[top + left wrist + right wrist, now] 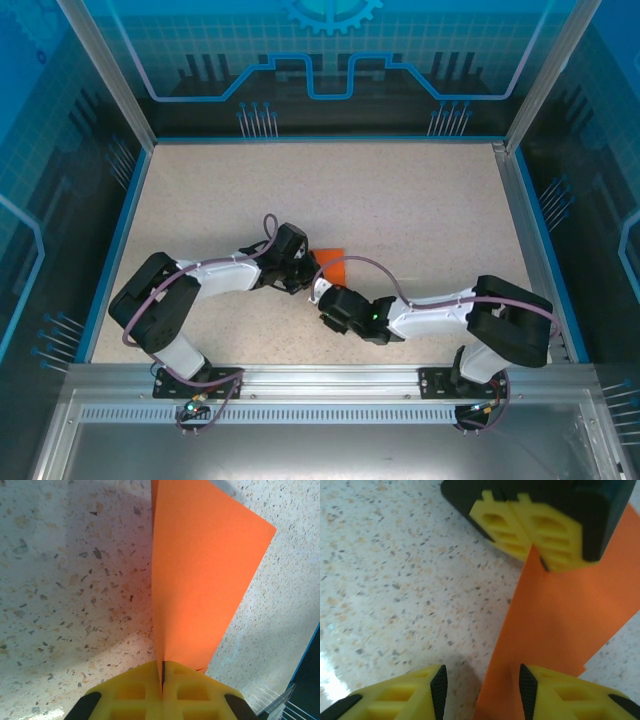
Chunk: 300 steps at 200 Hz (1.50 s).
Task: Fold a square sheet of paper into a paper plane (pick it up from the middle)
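Both arms were bent in toward the middle of the speckled tabletop (400, 200), the left arm (215, 275) and the right arm (440, 310) almost meeting there. The orange sheet of paper (331, 262) lay between them, just past their tips, creased rather than flat.

From the left wrist I could see the left jaws pressed tight together, their yellow fingers (135, 695) pinching the near end of the sheet of paper (200, 580). The sheet ran away from the pinch as a folded flap, one sharp fold line rising above the tabletop (60, 580) and the panel leaning off to the right.

From the right wrist, the right jaws stood partly apart with a plain gap between the yellow fingers (395, 700). The edge of the sheet (570, 615) passed into that gap, close to the right-hand finger, but nothing was squeezed. Farther on, the left arm's fingers (545, 535) were clamped on the sheet's far end, above the tabletop (395, 555).
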Available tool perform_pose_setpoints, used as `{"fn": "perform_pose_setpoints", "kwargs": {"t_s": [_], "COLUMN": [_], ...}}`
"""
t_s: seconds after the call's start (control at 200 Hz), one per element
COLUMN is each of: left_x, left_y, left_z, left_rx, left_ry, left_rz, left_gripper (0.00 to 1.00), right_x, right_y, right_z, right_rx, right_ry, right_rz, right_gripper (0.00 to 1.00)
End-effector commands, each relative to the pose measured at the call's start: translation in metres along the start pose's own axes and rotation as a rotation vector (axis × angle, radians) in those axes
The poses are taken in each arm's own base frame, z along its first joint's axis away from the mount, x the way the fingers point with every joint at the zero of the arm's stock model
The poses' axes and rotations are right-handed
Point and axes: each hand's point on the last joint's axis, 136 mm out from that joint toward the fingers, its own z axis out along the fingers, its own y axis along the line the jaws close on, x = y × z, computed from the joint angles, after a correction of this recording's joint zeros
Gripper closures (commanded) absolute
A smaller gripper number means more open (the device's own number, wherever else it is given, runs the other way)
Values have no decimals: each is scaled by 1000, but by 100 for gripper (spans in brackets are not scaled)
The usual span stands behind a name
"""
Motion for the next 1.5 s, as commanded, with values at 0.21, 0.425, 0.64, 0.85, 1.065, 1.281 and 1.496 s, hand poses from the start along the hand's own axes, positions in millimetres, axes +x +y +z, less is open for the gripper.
{"fn": "perform_pose_setpoints", "kwargs": {"t_s": [0.21,0.425,0.64,0.85,1.065,1.281,1.496], "left_x": [-5,-4,-4,-5,-12,-26,-28], "left_y": [-13,-12,-12,-12,-6,18,23], "left_z": [-7,-6,-6,-8,-27,-62,-84], "left_rx": [29,28,26,18,-2,-52,-52], "left_ry": [-8,-3,-4,-10,-72,-179,-253], "left_rz": [8,5,4,-2,-9,-53,-60], "left_gripper": [96,96,95,89,68,47,43], "right_x": [-11,-15,-11,-6,-7,-19,-19], "right_y": [-9,-12,-14,-15,-14,-13,-16], "right_z": [8,9,9,14,18,15,22], "right_rx": [103,136,149,158,79,-92,-226], "right_ry": [-21,-33,-25,-5,-30,-136,-140], "right_rz": [-50,-56,-54,-29,69,167,260], "right_gripper": [62,66,77,92,100,100,100]}}
